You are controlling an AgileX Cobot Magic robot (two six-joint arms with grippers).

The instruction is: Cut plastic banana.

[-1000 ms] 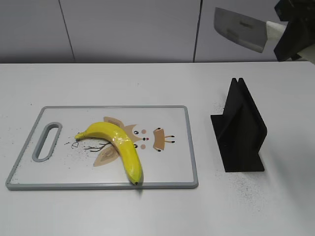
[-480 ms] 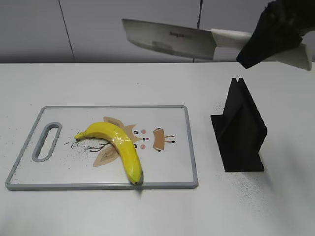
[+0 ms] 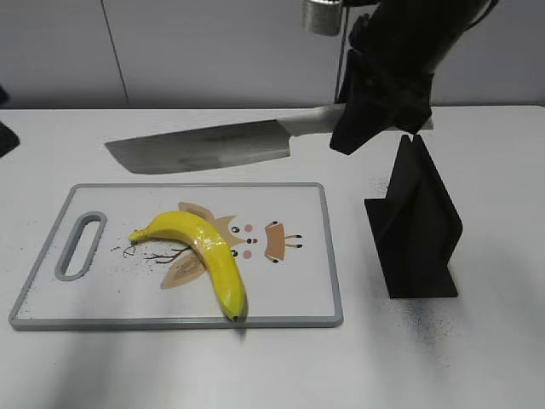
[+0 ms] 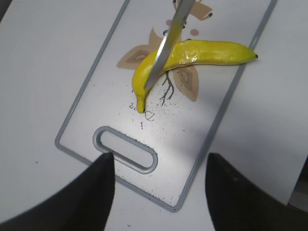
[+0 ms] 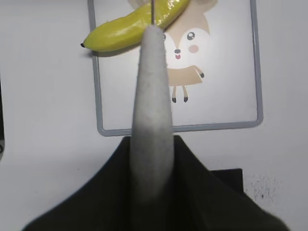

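Observation:
A yellow plastic banana [image 3: 204, 256] lies on the white cutting board [image 3: 298, 290]. It also shows in the left wrist view [image 4: 202, 52] and the right wrist view [image 5: 120, 33]. My right gripper [image 3: 375, 119] is shut on the white handle [image 5: 151, 110] of a cleaver [image 3: 204, 146]. The blade is held flat-sided in the air above the board's far part, over the banana. My left gripper [image 4: 159, 192] is open and empty, hovering above the board's handle slot [image 4: 126, 149]. In the exterior view only a dark bit of it shows at the left edge [image 3: 5, 136].
A black knife stand [image 3: 415, 221] stands on the table right of the board. The board has a grey rim and a fox drawing [image 3: 255, 243]. Dark specks lie on the board and near the stand.
My right arm has swung the cleaver down and to the left, from high at the right to well above the board over the banana. The banana and board have not moved.

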